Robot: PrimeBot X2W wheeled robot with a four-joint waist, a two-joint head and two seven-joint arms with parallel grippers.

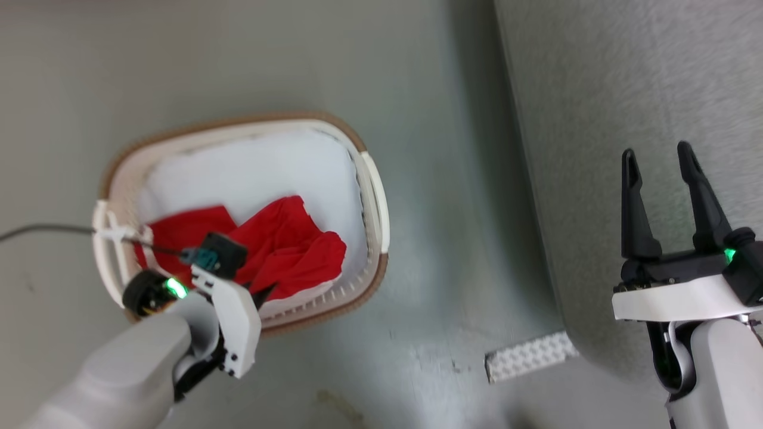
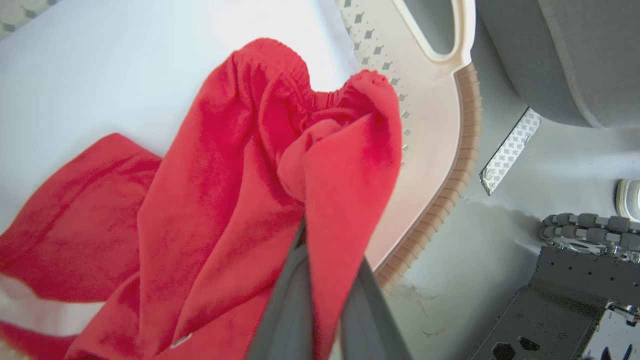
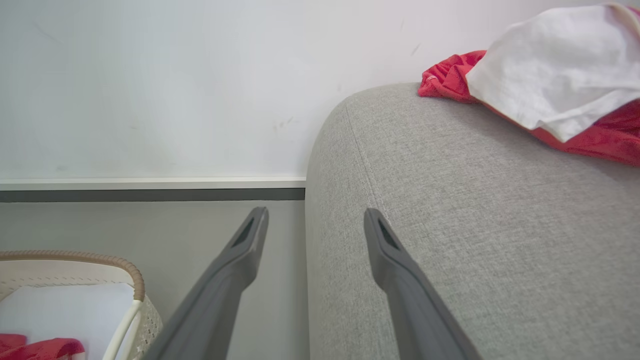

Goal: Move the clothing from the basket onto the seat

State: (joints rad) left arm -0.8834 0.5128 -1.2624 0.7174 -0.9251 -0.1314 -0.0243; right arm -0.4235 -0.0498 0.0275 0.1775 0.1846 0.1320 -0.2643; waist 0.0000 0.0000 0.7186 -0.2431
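home: sofa, laundry basket

Grey floor under basket, white strip and seat (clothing on it).

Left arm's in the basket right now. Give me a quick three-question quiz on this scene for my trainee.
1. True or false: the right gripper holds fabric.
2. Inside the basket, what is the left gripper shut on? A) nothing B) red clothing C) the basket's rim
3. Fill in: a red and white garment already lies on the ____.

Key: 1 false, it is open and empty; 2 B; 3 seat.
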